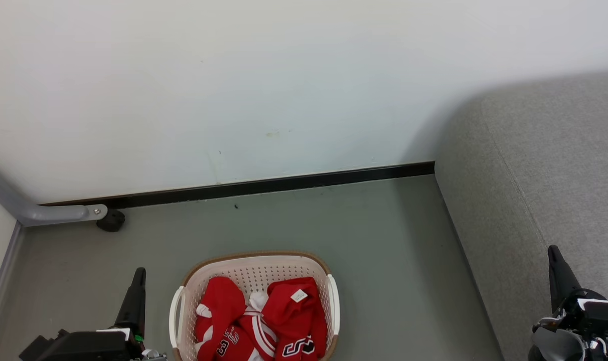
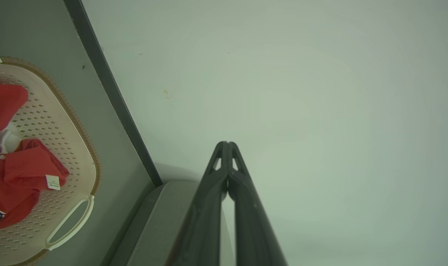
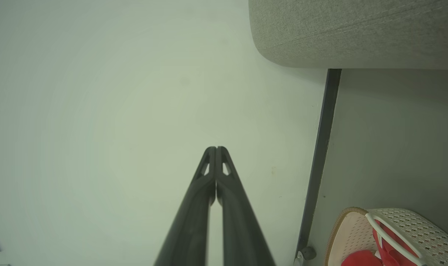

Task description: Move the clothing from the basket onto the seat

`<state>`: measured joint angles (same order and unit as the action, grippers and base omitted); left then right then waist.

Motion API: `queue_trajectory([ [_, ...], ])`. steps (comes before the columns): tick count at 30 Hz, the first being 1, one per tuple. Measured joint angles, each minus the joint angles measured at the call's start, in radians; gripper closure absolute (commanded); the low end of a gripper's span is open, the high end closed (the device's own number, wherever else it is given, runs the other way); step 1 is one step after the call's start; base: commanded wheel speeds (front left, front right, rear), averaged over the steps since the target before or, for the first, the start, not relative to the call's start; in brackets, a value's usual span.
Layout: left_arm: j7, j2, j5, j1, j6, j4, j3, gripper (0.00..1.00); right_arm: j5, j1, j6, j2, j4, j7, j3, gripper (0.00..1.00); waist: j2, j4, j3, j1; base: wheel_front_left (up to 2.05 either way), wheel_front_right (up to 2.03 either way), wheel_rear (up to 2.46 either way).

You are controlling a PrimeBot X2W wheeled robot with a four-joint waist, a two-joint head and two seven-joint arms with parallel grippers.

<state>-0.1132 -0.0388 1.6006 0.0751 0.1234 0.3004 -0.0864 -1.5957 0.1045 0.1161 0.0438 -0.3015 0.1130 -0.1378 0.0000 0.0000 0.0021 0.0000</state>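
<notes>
The red clothing [image 1: 264, 321] lies bunched inside the cream basket [image 1: 256, 263] on the grey floor at the bottom middle of the head view; a small white tag shows on top. The light-grey seat [image 1: 545, 165] fills the right side. My left gripper [image 1: 139, 273] stands shut and empty just left of the basket. My right gripper [image 1: 552, 250] is shut and empty over the seat's front part. In the left wrist view the shut gripper [image 2: 227, 143] points at the wall, with the basket [image 2: 81, 140] and clothing [image 2: 20, 173] at the left. The right wrist view has the shut gripper [image 3: 215, 148], the seat [image 3: 357, 33] and the basket [image 3: 412, 225].
A white wall with a black skirting strip [image 1: 264, 184] runs behind the basket. A grey metal leg with a black caster [image 1: 111, 220] stands at the far left. Open grey floor [image 1: 384, 250] lies between basket and seat.
</notes>
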Motion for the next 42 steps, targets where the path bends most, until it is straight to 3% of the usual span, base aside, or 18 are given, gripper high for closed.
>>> queue_trajectory([
  [15, 0.0, 0.0, 0.0, 0.0, 0.0, 0.0, 0.0, 1.0, 0.0, 0.0, 0.0, 0.0, 0.0, 0.0, 0.0, 1.0, 0.0, 0.0, 0.0, 0.0, 0.0, 0.0, 0.0],
  [16, 0.0, 0.001, 0.0, -0.002, 0.0, 0.006, 0.001, 0.0, 0.0, 0.0, -0.001, -0.001, -0.006, 0.0, 0.0, 0.0, 0.0, 0.0, 0.0, 0.0, 0.0, 0.0, 0.0],
  [30, 0.02, 0.011, 0.0, -0.033, -0.001, 0.067, 0.024, 0.0, 0.006, -0.022, -0.003, -0.013, -0.065, 0.0, 0.011, 0.0, 0.0, -0.001, 0.003, 0.0, 0.0, 0.0, 0.0],
  [42, 0.073, 0.01, -0.051, 0.025, -0.001, 0.103, 0.071, 0.0, 0.077, 0.036, -0.003, 0.025, -0.084, -0.01, 0.055, 0.0, 0.0, -0.001, 0.007, 0.0, 0.0, 0.0, 0.0],
])
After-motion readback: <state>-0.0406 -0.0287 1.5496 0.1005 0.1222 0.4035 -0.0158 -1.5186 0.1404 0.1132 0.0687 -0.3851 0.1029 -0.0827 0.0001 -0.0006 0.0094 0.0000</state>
